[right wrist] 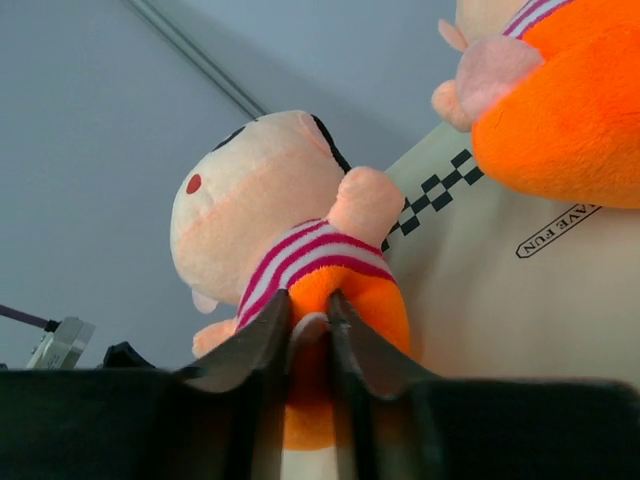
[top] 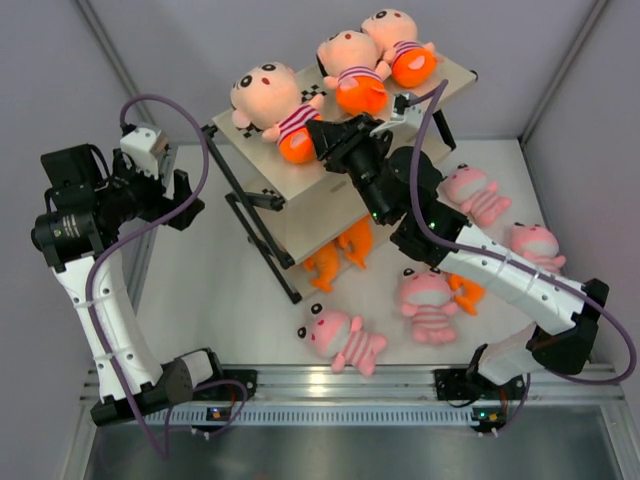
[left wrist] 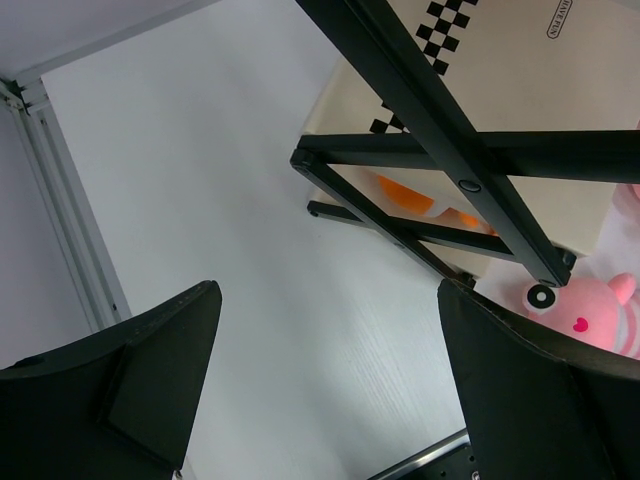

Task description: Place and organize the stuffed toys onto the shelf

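Observation:
Three peach-faced dolls lie on the shelf's (top: 420,100) top board: one at the left (top: 268,98), one in the middle (top: 350,62), one at the right (top: 398,42). My right gripper (top: 312,138) is shut on the orange bottom of the left doll (right wrist: 262,215), pinching its fabric between the fingers (right wrist: 262,340). An orange creature (top: 340,255) lies on a lower board. Pink striped animals lie on the table at front (top: 345,338), middle (top: 428,303) and right (top: 476,192), (top: 535,245). My left gripper (left wrist: 325,330) is open and empty above bare table left of the shelf.
The shelf's black frame (left wrist: 440,130) crosses the left wrist view, with a pink animal (left wrist: 585,315) behind it. An orange piece (top: 466,291) lies beside the middle pink animal. Grey walls enclose the table; a metal rail (top: 350,380) runs along its near edge.

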`<state>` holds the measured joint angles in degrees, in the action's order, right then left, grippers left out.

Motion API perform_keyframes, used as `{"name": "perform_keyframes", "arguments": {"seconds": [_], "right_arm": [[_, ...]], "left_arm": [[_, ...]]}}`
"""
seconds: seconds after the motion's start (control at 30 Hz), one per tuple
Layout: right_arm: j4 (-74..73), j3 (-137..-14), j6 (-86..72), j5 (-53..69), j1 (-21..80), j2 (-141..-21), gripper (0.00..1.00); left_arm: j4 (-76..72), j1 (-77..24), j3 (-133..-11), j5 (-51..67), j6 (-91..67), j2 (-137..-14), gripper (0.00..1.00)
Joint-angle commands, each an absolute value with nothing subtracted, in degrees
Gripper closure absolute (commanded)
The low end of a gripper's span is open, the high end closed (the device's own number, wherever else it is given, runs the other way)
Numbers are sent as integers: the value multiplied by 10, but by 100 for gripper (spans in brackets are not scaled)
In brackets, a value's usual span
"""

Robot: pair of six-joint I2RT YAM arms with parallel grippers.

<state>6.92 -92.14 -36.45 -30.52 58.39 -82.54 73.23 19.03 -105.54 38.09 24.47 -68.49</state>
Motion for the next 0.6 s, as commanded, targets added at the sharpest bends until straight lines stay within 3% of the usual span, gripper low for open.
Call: {"name": "perform_keyframes", "arguments": {"seconds": [0.0, 0.17, 0.57], "right_arm": [[136, -914, -373, -349, 598, -809, 73], [131, -919, -351, -340, 602, -800, 55], [23, -984, -210, -341, 611, -748, 44]], "left_arm": [[708, 189, -1052, 393, 257, -678, 5], [709, 189, -1050, 394, 257, -678, 4], [708, 189, -1046, 394, 258, -675, 4]]}}
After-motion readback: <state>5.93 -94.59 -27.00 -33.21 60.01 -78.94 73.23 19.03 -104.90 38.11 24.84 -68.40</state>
